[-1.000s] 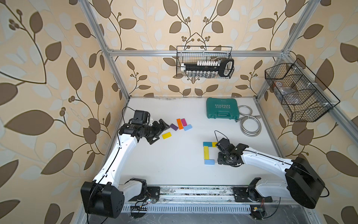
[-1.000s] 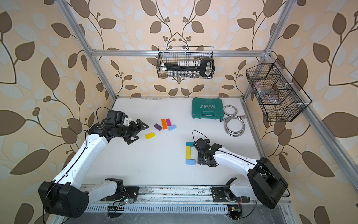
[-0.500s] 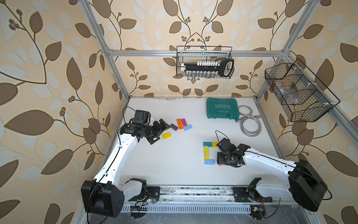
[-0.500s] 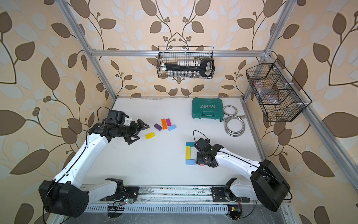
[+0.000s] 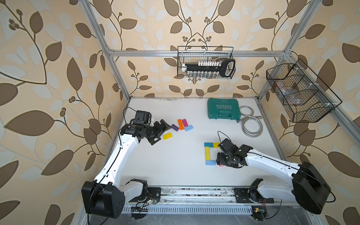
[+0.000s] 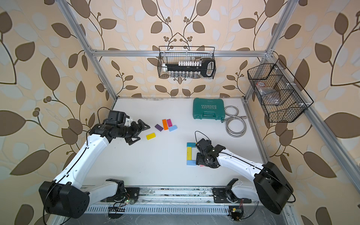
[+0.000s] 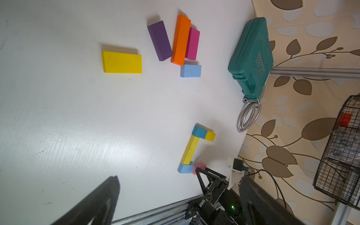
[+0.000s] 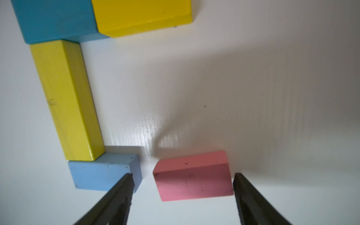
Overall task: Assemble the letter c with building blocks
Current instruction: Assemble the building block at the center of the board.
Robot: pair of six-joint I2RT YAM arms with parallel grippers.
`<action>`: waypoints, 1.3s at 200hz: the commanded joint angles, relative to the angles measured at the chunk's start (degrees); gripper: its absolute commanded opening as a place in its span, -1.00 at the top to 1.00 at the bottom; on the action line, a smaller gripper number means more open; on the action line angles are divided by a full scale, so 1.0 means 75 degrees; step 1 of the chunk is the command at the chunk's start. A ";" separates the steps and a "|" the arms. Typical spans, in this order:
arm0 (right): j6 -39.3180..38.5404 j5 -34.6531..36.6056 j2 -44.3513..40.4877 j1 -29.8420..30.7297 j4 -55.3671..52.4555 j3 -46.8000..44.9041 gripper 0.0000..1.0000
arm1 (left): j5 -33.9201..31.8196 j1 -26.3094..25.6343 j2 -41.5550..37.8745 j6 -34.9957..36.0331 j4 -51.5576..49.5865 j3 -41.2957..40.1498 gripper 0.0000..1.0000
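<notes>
Straddling pink block (image 8: 194, 161), right pincer (image 8: 183, 175) low, spread.

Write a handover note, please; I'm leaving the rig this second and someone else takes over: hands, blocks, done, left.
Left hand: open, empty, hovering beside the loose yellow block.
Right hand: open, straddling the pink block, which lies on the table.
Done: teal block and short yellow block as top arm, yellow bar as spine, light blue corner block.
Left: pink block is skewed, a gap off the light blue corner block; butt it up.
Spare: purple block, orange bar, magenta block, loose light blue block.
</notes>
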 commanded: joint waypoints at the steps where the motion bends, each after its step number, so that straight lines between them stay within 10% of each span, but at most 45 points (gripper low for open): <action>1: 0.0273 -0.0207 -0.0159 -0.0012 -0.0082 -0.0066 -0.58 | -0.0061 -0.0065 -0.0127 0.0009 0.0125 -0.0069 -0.98; 260: 0.0451 -0.0736 -0.0085 -0.0006 0.0335 -0.0171 -0.57 | -0.0087 -0.0072 -0.0156 -0.0050 0.0170 -0.0070 -0.97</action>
